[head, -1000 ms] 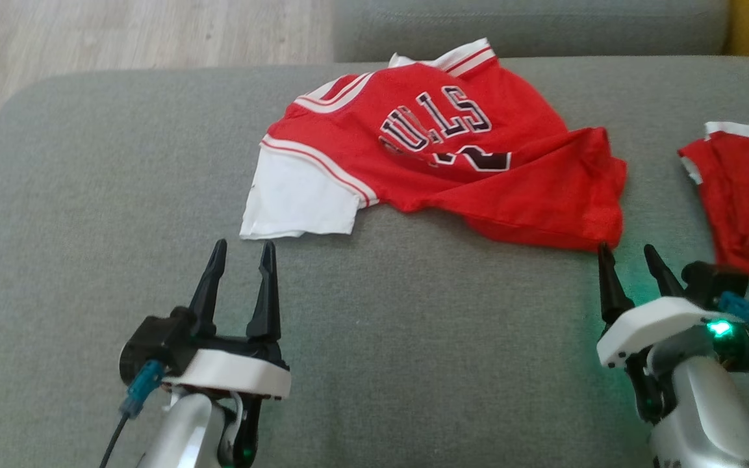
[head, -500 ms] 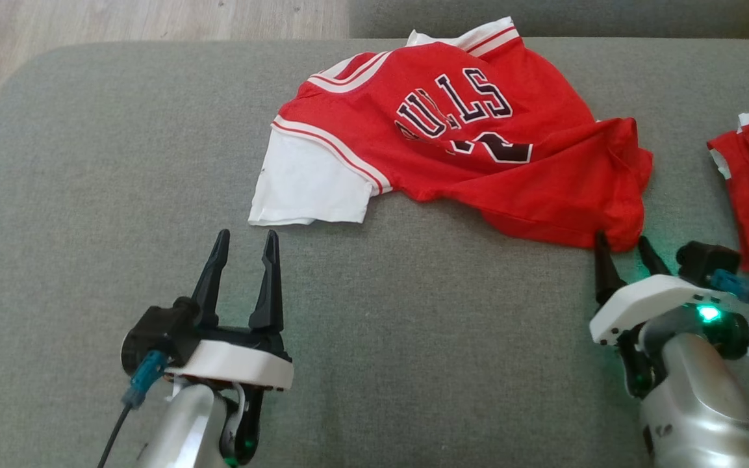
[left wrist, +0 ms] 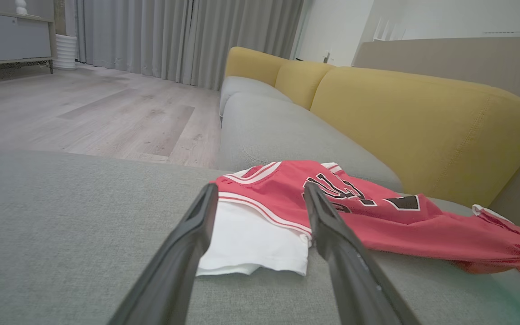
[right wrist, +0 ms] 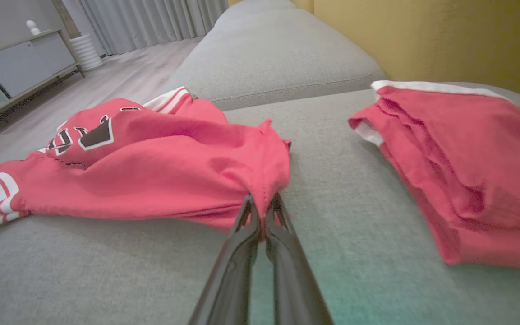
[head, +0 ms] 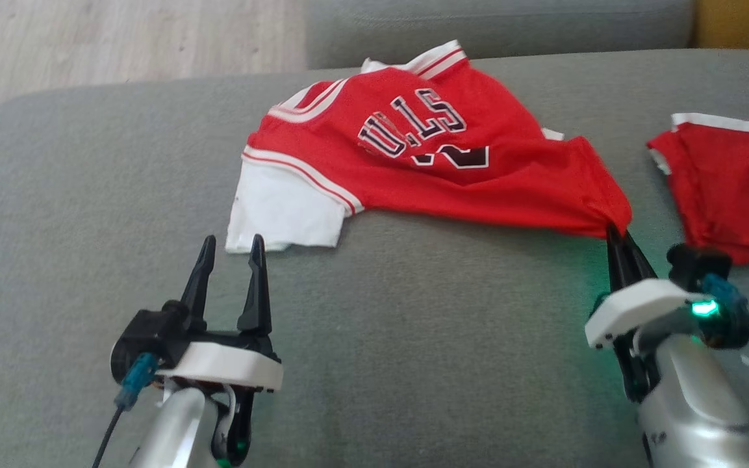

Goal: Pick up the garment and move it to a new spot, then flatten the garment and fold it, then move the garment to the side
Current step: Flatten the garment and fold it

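Head view: our right gripper (head: 616, 235) is pinching the jersey (head: 426, 169) at its near right corner, fingers pressed together, pointing forward. Our left gripper (head: 232, 244) is hovering wide open, just short of the sleeve (head: 280, 214). The jersey is lying on the sofa (head: 413, 325).

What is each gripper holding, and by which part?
The right gripper is shut on the red jersey, pinching the near corner of its plain red end. The left gripper is open and holds nothing.

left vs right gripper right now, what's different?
The left gripper is open; the right gripper is shut on a red corner of the jersey. The left gripper holds nothing, by the white sleeve; the right gripper pinches cloth. Both point at the jersey over the grey cushion.
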Motion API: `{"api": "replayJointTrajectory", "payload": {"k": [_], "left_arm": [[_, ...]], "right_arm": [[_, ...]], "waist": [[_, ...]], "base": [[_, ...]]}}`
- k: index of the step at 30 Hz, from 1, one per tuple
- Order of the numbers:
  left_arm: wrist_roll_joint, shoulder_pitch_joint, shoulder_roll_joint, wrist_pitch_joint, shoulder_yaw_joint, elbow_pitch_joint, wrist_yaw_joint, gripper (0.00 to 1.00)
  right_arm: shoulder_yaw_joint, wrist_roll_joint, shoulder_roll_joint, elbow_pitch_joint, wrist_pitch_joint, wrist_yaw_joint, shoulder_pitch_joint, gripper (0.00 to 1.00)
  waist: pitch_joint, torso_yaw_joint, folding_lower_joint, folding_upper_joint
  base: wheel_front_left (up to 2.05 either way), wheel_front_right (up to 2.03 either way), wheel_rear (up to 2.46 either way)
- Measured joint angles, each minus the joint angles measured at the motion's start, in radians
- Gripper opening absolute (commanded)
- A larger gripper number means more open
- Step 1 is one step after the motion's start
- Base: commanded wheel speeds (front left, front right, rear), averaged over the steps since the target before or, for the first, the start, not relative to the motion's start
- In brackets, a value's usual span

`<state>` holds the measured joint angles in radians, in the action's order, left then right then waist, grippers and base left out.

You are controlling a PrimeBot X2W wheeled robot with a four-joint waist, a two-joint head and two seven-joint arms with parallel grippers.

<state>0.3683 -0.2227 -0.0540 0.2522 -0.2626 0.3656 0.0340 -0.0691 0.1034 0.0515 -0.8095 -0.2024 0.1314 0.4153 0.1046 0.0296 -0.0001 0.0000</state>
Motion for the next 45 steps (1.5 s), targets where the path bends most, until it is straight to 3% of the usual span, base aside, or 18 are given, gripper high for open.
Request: {"api": "replayJointTrajectory", "payload": {"k": [6,11,19,31,37,38,39,40,45], "left_arm": [[-0.010,0.001,-0.001,-0.008,-0.001,0.049,-0.018,1.00],[-0.028,-0.026,-0.014,-0.080,-0.011,0.136,-0.035,1.00],[-0.055,-0.145,-0.042,-0.150,-0.008,0.282,-0.097,1.00],[-0.069,-0.253,-0.066,-0.189,-0.012,0.480,-0.105,1.00],[-0.069,-0.303,-0.066,-0.202,-0.029,0.544,-0.081,1.00],[-0.069,-0.312,-0.066,-0.209,-0.029,0.552,-0.072,0.94],[-0.069,-0.320,-0.066,-0.213,-0.030,0.560,-0.065,0.43],[-0.068,-0.328,-0.066,-0.217,-0.031,0.568,-0.056,0.00],[-0.029,-0.333,-0.049,-0.198,-0.036,0.577,-0.004,0.00]], "right_arm": [[-0.007,-0.010,0.009,0.113,0.053,0.000,-0.095,0.00],[0.012,-0.009,0.009,0.211,0.107,0.000,-0.125,0.00],[0.094,0.009,0.007,0.318,0.153,0.000,-0.143,0.00],[0.147,0.012,0.005,0.414,0.203,0.000,-0.141,0.00],[0.154,0.012,0.004,0.440,0.213,0.000,-0.141,0.00],[0.156,0.012,0.004,0.443,0.214,0.000,-0.141,0.00],[0.156,0.012,0.004,0.446,0.220,0.000,-0.141,0.00],[0.156,0.012,0.004,0.448,0.222,0.000,-0.141,0.00],[0.159,0.011,0.005,0.456,0.235,0.000,-0.141,0.00]], "waist": [[-0.018,-0.044,0.0000,0.0000],[-0.011,-0.075,0.0000,0.0000],[0.022,-0.113,0.0001,0.0000],[0.074,-0.145,0.0001,0.0000],[0.087,-0.147,0.0001,0.0000],[0.089,-0.147,0.0001,0.0000],[0.089,-0.148,0.0001,0.0000],[0.090,-0.148,0.0001,0.0000],[0.081,-0.144,0.0001,0.0000]], "base": [[0.00,0.00,0.00],[0.00,0.00,0.00],[0.00,0.00,0.00],[0.00,0.00,0.00],[0.00,0.00,0.00],[0.00,0.00,0.00],[0.00,0.00,0.00],[0.00,0.00,0.00],[0.00,0.00,0.00]]}}
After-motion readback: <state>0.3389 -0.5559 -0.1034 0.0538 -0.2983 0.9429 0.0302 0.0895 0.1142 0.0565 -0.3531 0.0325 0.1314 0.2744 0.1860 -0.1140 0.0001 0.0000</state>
